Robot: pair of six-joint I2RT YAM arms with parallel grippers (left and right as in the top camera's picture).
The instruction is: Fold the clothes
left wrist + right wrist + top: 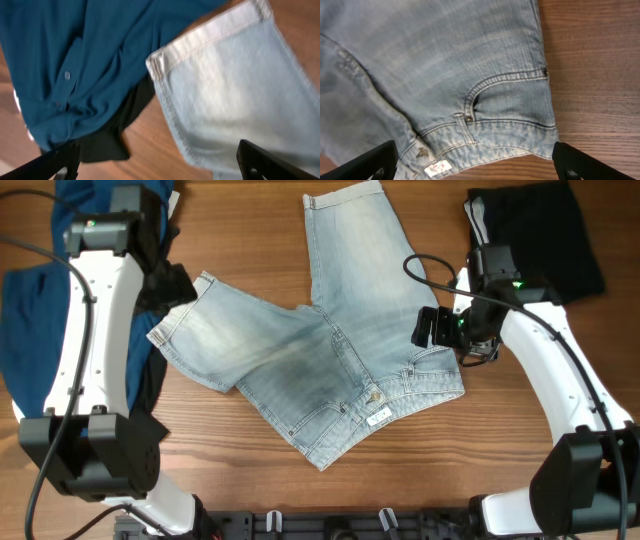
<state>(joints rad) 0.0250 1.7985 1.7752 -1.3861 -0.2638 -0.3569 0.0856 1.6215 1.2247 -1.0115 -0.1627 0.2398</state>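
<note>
Below the right gripper (480, 162), jaws wide apart: pale denim shorts (445, 60), front pocket (507, 102) and waistband (512, 137). Below the left gripper (160, 167), likewise spread: one leg hem (210, 35), dark-blue shirt (75, 55) just beside.

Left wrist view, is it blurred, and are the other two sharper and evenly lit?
Left wrist view: soft all over, as from motion; the hem of the denim shorts and the buttons of the dark-blue shirt are smeared. Right wrist view: sharp, the pocket stitching and rivet read clearly. Overhead view: even light, no glare, only faint shadows on the table.
</note>
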